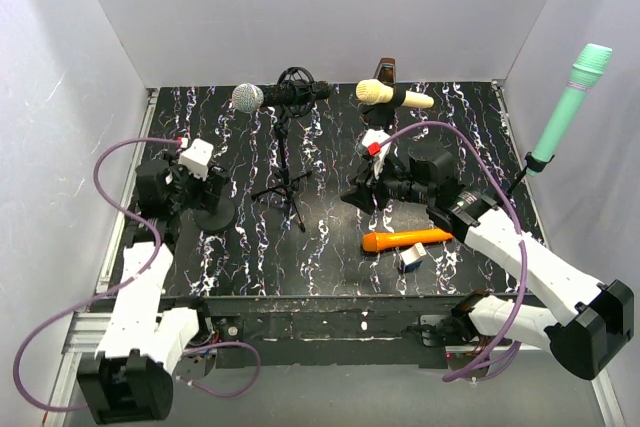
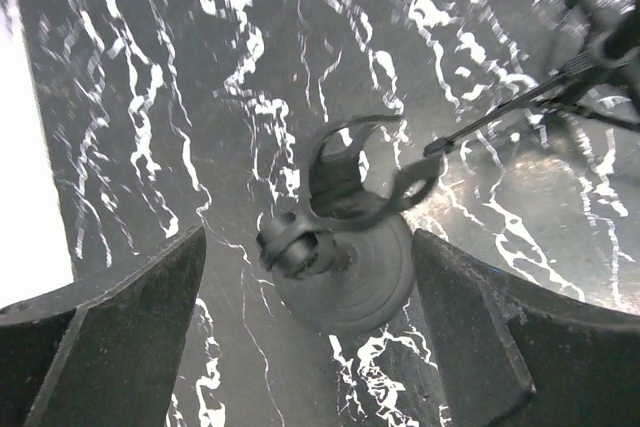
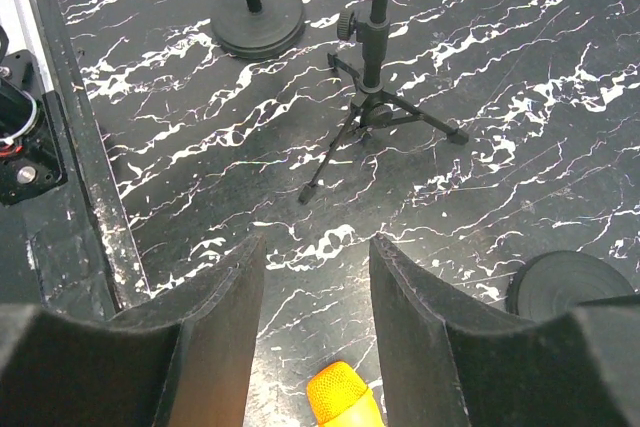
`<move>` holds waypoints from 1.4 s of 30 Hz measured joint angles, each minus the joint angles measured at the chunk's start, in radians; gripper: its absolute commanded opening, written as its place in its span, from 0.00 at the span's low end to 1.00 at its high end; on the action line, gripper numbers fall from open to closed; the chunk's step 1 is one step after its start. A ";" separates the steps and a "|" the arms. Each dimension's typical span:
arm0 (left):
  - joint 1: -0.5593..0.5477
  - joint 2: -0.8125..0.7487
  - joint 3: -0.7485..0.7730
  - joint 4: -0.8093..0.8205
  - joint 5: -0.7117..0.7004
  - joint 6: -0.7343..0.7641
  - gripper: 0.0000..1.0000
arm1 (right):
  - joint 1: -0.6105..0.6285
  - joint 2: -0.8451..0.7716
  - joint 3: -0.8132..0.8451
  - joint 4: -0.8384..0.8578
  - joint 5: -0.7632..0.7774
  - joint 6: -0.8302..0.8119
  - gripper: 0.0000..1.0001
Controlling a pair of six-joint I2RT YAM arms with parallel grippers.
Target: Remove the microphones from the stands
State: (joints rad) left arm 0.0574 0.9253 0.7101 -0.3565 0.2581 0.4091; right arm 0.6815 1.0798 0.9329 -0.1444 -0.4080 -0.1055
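Note:
The orange microphone (image 1: 405,239) lies flat on the marbled table, off any stand; in the right wrist view its mesh head (image 3: 340,397) shows low between my fingers without touching them. My right gripper (image 1: 358,197) (image 3: 315,247) hovers open above it. The stand (image 1: 215,212) with a round black base is at the left, and its clip (image 2: 345,172) is empty. My left gripper (image 1: 203,202) (image 2: 310,237) is open just above that stand, the base (image 2: 350,282) well below its fingers, touching nothing.
A tripod stand (image 1: 285,182) (image 3: 375,97) carries a silver-headed microphone (image 1: 248,97). A yellow microphone (image 1: 380,93) sits on a stand at the back, with its round base (image 3: 565,282) near my right gripper. A green microphone (image 1: 570,107) stands at the far right. A small box (image 1: 410,259) lies beside the orange one.

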 measured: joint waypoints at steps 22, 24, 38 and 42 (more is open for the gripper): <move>0.032 -0.038 0.259 0.354 0.558 -0.573 0.98 | 0.002 0.145 0.438 -0.064 0.066 0.031 0.55; 0.033 -0.024 0.289 0.411 0.571 -0.640 0.98 | 0.004 0.176 0.483 -0.062 0.091 0.063 0.55; 0.021 0.055 0.407 0.573 0.652 -0.756 0.89 | 0.004 0.381 0.684 -0.068 0.145 0.258 0.51; 0.005 0.101 0.447 0.550 0.655 -0.734 0.87 | 0.004 0.402 0.714 -0.068 0.148 0.277 0.49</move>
State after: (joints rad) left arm 0.0620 1.0264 1.1576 0.1932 0.9127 -0.3248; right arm 0.6857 1.4815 1.6466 -0.2119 -0.2604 0.1719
